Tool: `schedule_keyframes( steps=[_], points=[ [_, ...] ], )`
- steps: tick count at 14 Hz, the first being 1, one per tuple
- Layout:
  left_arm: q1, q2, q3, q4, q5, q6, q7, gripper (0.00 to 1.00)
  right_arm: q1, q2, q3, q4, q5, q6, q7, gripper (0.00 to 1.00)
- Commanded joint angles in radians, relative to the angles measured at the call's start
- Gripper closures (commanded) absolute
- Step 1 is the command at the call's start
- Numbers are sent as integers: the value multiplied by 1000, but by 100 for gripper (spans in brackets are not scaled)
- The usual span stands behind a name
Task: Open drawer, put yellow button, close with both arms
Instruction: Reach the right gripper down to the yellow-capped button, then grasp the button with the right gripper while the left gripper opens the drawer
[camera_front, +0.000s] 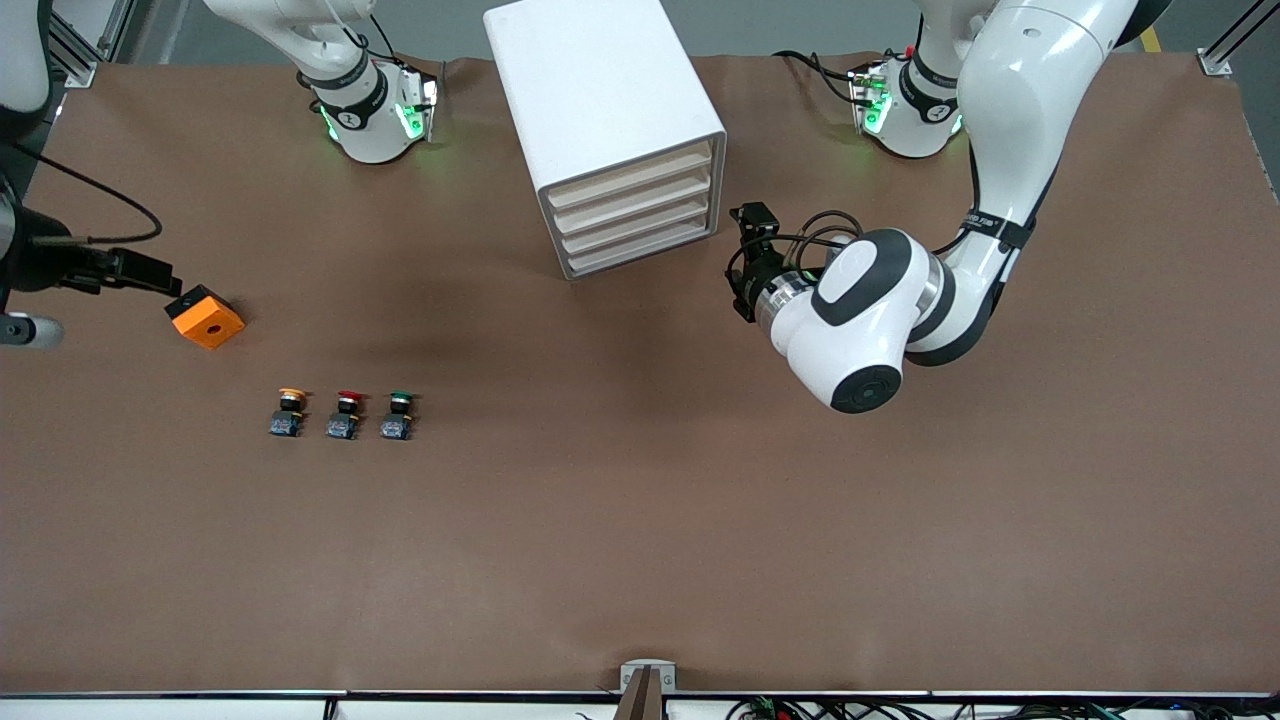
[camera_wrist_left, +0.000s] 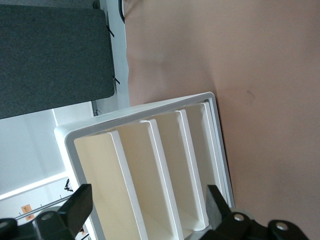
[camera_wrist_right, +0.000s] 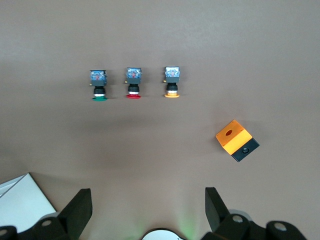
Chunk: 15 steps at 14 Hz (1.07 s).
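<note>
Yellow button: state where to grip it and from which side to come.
Grip the yellow button from above, probably across its blue-grey base block, fingers straddling its sides. It lies on the table, cap pointing away from the front camera. The red button sits close beside it, so keep the fingers narrow on that side.

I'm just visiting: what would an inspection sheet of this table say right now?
Surface: brown table.
Job's things: cabinet, top drawer shut; yellow button in a row with red button and green button.
Clutter: orange box.
Grippers: left gripper open, facing the drawers; right gripper open, above the table.
Cables: black cable at the right arm's end.
Surroundings: dark grey panel beyond the table edge.
</note>
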Motion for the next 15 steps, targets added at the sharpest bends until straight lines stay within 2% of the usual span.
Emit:
schedule_keyframes(
  steps=[1,3,6,11,13,15],
  points=[
    [-4,11,0,31,-21,-18,-27,0,-21,35,4,26,-10,39,-1,0],
    [-6,13,0,31,-22,-18,-27,0,-25,52,4,-8,-39,136,-27,0],
    [-13,13,1,30,-21,-18,-27,0,-65,104,4,-61,-37,252,-27,0],
    [-16,25,1,30,-27,-18,-29,0,-90,113,4,-339,-36,622,-14,0],
    [-16,25,1,30,-28,-18,-29,0,-99,130,5,-396,-36,714,-13,0],
    [-19,33,0,28,-28,-18,-30,0,-113,177,7,-404,-28,772,-13,0]
  ],
)
